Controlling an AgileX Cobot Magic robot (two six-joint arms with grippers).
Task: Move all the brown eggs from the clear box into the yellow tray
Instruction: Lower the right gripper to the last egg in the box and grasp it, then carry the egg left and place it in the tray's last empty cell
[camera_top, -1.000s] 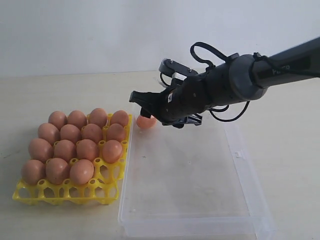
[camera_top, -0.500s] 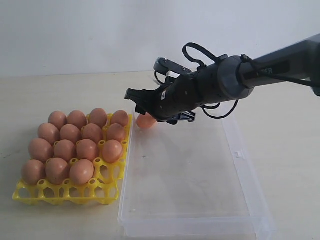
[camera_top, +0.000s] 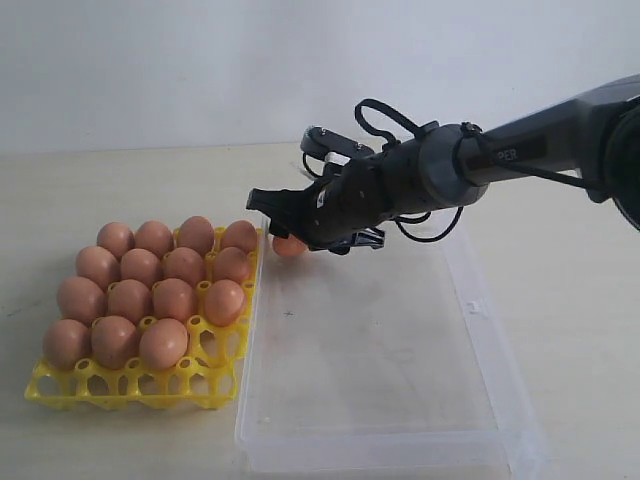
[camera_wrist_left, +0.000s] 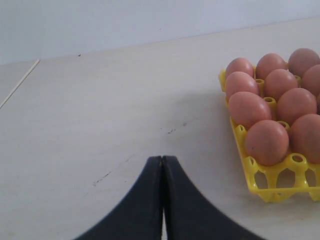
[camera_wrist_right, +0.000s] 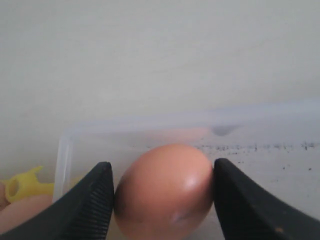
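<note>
One brown egg (camera_top: 290, 245) sits between the fingers of my right gripper (camera_top: 288, 232) at the far left corner of the clear box (camera_top: 480, 300); whether it rests on the floor or hangs just above it I cannot tell. In the right wrist view both black fingers (camera_wrist_right: 90, 205) touch the egg (camera_wrist_right: 162, 192), with the box wall (camera_wrist_right: 150, 127) behind. The yellow tray (camera_top: 130, 385) lies left of the box, filled with several brown eggs (camera_top: 175, 298) and one empty cup (camera_top: 212, 342) at its front right. My left gripper (camera_wrist_left: 162, 159) is shut on nothing, above bare table beside the tray (camera_wrist_left: 272, 182).
The pale table (camera_top: 60, 200) surrounds tray and box. No other egg shows in the box. The right arm (camera_top: 520, 150) reaches in from the right across the box's far end. A white wall stands behind.
The right arm has shifted slightly left toward the tray, keeping the egg between its fingers. The egg has hardly changed place. The eggs in the tray are unmoved.
</note>
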